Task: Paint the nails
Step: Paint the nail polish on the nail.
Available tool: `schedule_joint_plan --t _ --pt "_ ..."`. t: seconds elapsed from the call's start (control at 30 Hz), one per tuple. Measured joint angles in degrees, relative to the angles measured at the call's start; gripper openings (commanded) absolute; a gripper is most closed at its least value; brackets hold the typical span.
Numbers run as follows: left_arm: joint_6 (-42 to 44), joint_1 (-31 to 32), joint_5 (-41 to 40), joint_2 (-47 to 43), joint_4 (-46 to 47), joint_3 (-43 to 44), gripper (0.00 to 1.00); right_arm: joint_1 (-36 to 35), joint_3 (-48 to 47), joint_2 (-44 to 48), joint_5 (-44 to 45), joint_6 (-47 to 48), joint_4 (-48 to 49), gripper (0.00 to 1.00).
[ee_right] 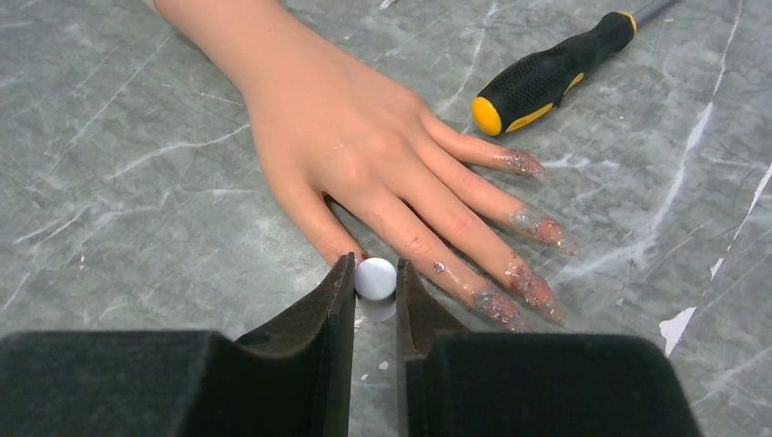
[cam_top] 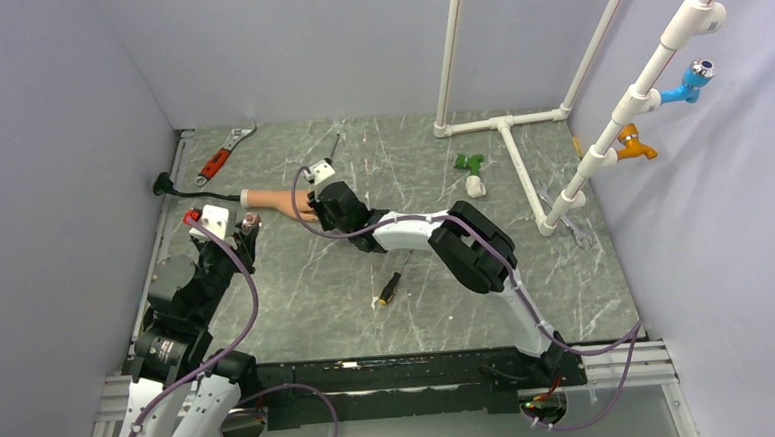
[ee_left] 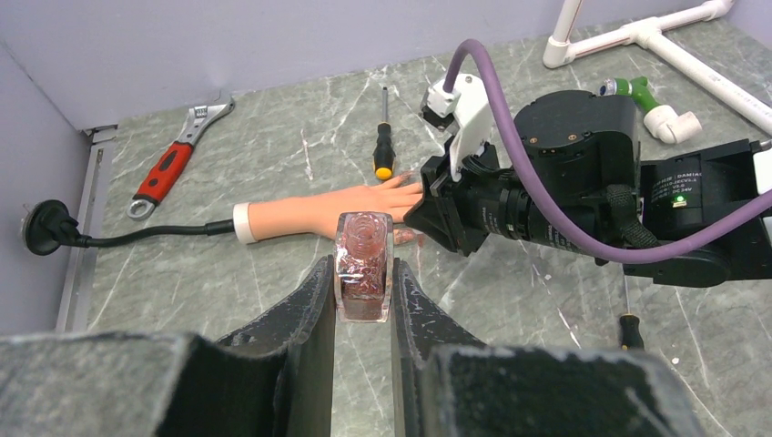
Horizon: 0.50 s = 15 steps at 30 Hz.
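The flesh-coloured mannequin hand (ee_right: 364, 137) lies palm down on the grey marble table (cam_top: 298, 303), fingers pointing right in the top view. Glittery red polish covers the nails (ee_right: 533, 287) of its fingers. My right gripper (ee_right: 374, 273) is shut on a round white brush cap (ee_right: 375, 278), held right at the thumb tip; the thumb nail is hidden behind it. My left gripper (ee_left: 362, 273) is shut on the uncapped clear polish bottle (ee_left: 362, 264), holding it upright just in front of the hand's wrist (ee_left: 273, 218).
A yellow-and-black screwdriver (ee_right: 546, 73) lies just beyond the fingertips. Another screwdriver (cam_top: 389, 288) lies near the table's middle. A red wrench (cam_top: 222, 155) sits at the back left, a black suction-cup mount (cam_top: 166, 185) by the left wall, and a white pipe frame (cam_top: 504, 132) at the back right.
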State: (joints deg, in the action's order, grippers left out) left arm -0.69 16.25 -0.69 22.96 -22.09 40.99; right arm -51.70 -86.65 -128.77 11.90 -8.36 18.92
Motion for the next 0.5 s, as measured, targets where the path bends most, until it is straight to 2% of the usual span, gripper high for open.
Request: schedule_joint_plan --t 0.5 --pt "0.0 0.0 0.6 0.0 0.0 0.0 0.0 0.0 -2.4 0.3 0.0 0.2 -0.6 0.0"
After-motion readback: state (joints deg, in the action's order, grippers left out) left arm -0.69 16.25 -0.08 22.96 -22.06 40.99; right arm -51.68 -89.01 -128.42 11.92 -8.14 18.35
